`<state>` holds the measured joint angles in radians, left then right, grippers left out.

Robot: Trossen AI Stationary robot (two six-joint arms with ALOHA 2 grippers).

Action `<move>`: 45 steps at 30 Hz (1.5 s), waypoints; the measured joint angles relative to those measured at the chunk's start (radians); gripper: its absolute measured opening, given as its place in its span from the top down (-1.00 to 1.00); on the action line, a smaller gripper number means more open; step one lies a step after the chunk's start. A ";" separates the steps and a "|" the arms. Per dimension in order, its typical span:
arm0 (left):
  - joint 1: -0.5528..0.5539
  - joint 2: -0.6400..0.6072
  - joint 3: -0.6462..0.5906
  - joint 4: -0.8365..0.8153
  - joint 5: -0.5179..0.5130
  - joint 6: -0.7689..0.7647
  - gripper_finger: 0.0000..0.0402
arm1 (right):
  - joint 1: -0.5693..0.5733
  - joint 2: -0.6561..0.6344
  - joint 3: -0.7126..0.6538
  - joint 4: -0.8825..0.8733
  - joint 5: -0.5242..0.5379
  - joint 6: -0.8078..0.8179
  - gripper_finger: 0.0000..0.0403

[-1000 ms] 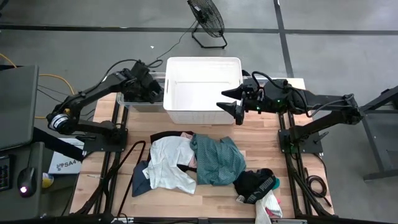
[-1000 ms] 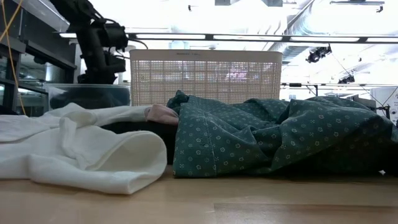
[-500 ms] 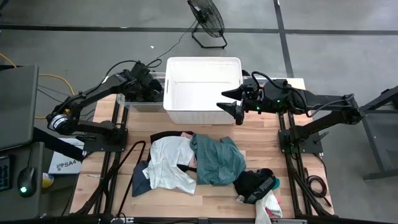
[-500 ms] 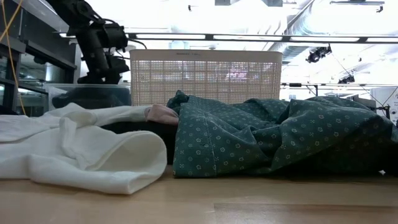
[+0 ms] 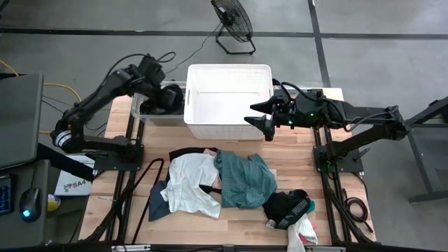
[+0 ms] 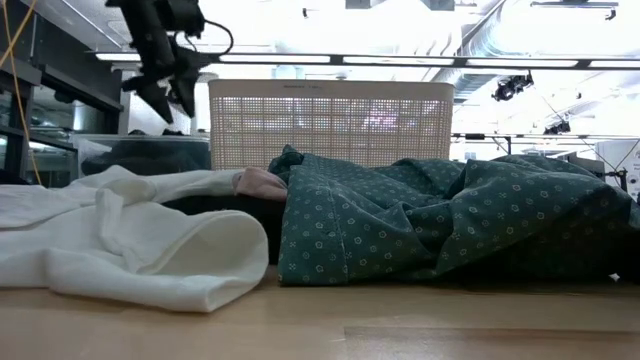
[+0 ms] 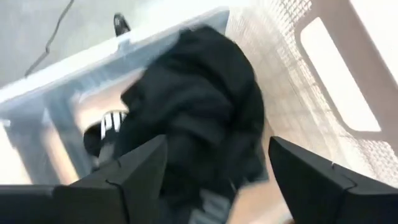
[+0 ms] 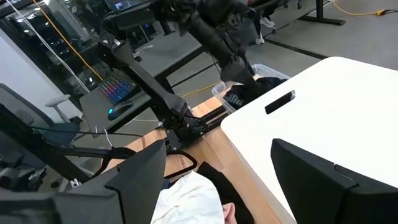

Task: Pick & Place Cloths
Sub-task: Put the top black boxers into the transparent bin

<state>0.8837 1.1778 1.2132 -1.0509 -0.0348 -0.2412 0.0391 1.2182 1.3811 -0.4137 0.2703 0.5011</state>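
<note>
left gripper (image 7: 214, 165) open over black cloth (image 7: 199, 106) in clear bin (image 7: 56, 81).

Grey floor (image 5: 364, 17) lies around my wooden counter (image 5: 294, 168). A black fan (image 5: 232, 21) stands behind it. Ceiling strip lights (image 6: 400, 60) glow overhead.

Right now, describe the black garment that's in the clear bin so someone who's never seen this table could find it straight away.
Start at the white lattice basket at the table's far edge. The clear bin sits against its left side, under the left gripper, whose jaws stand open above it. The black garment lies bunched inside that bin, the only cloth not in the pile on the table.
</note>
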 joint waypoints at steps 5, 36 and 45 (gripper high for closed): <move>0.000 0.001 -0.006 -0.081 0.021 -0.016 0.12 | 0.000 0.000 0.000 -0.002 0.000 0.000 -0.40; 0.001 0.104 -0.181 0.083 -0.006 0.012 1.00 | 0.000 0.000 0.000 -0.002 0.000 0.004 -0.40; 0.000 0.099 -0.067 0.127 -0.047 -0.068 1.00 | 0.000 0.000 0.000 -0.002 0.000 0.004 -0.40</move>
<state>0.8841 1.2770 1.1458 -0.9240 -0.0815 -0.3092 0.0391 1.2182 1.3811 -0.4156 0.2699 0.5049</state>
